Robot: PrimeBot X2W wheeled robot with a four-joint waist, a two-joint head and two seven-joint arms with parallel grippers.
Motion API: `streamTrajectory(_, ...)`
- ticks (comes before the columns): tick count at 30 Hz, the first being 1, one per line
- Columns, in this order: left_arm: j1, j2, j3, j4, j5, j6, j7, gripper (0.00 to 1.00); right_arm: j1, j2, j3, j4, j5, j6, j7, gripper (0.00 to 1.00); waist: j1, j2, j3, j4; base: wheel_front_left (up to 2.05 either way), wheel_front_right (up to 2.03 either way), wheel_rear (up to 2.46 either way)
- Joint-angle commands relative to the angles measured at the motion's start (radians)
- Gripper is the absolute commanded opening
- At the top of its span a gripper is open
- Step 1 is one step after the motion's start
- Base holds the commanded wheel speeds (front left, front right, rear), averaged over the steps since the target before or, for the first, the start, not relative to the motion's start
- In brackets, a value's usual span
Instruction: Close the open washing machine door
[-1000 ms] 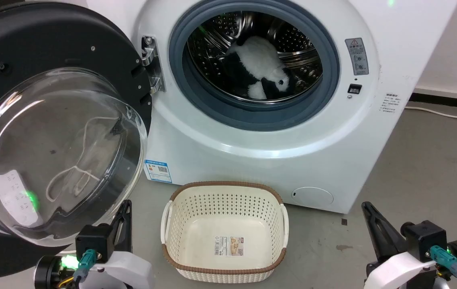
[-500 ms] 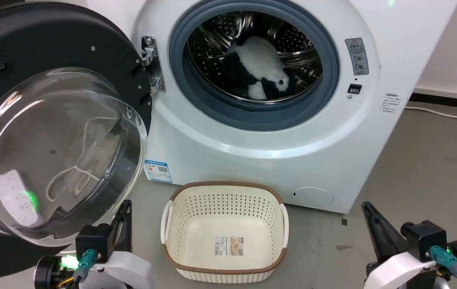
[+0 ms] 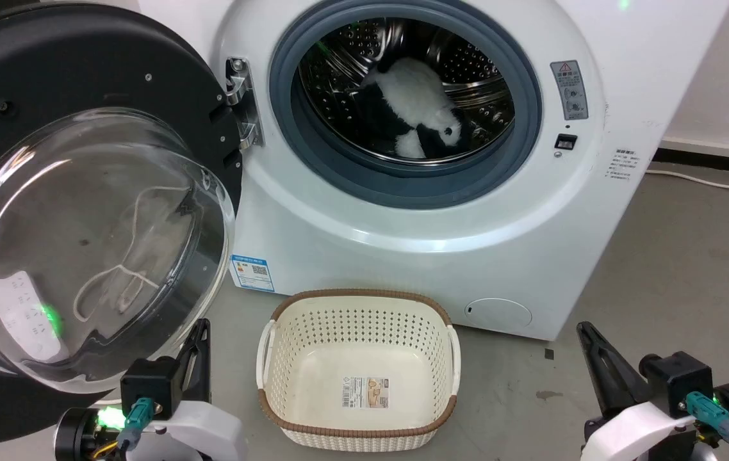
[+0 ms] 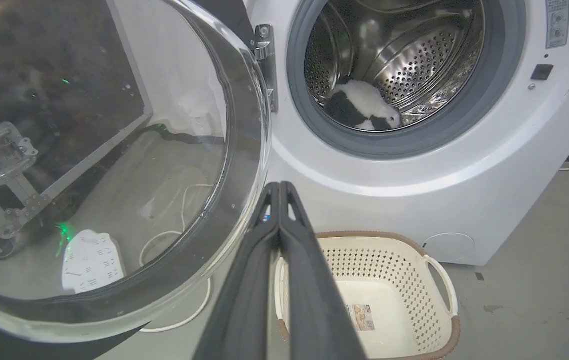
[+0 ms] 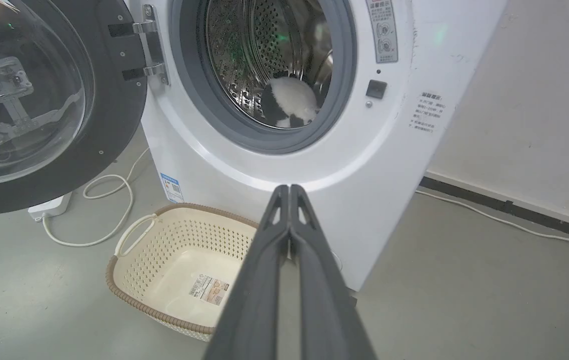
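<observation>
Left claw [image 4: 280, 186], right claw [image 5: 289, 188] pinched, low; door [image 3: 82, 64] open.

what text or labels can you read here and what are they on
No words are legible.
Grey label on the washing machine front: warning triangle, print too small.
Blue sticker at its lower corner: QR code, print blurred.
Paper label in the basket: too small.
Black print near its right edge: too small.

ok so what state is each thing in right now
round black washing machine door with clear glass bowl window: open, swung wide on its hinge
steel drum: holds a black and white plush toy
cream perforated plastic basket: upright, empty
left claw: shut, empty
right claw: shut, empty
</observation>
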Motion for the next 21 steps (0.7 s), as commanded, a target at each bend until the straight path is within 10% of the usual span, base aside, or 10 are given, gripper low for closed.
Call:
streamTrajectory(1, -0.003, 0.000, 0.001, -0.004, 0.003, 0.003, 0.000, 0.00, -0.014, 0.004, 0.000, -0.005, 0.005, 0.001, 0.000, 0.00, 0.0000, 0.0000, 0.000, 0.000, 0.00, 0.00, 0.00)
streamTrajectory(4, -0.003, 0.000, 0.001, -0.004, 0.003, 0.003, 0.000, 0.00, -0.014, 0.004, 0.000, -0.005, 0.005, 0.001, 0.000, 0.00, 0.0000, 0.0000, 0.000, 0.000, 0.00, 0.00, 0.00)
streamTrajectory(5, 0.000, 0.000, -0.001, 0.000, 0.000, 0.000, 0.000, 1.00, 0.000, 0.000, 0.000, 0.000, 0.000, 0.000, 0.000, 1.00, 0.0000, 0.0000, 0.000, 0.000, 0.00, 0.00, 0.00)
streamTrajectory(21, 0.002, 0.001, -0.008, 0.000, -0.003, -0.007, -0.027, 1.00, 0.005, 0.000, -0.018, 0.007, 0.026, 0.000, -0.027, 1.00, 0.0000, 0.0000, 0.000, 0.008, 0.00, 0.00, 0.00)
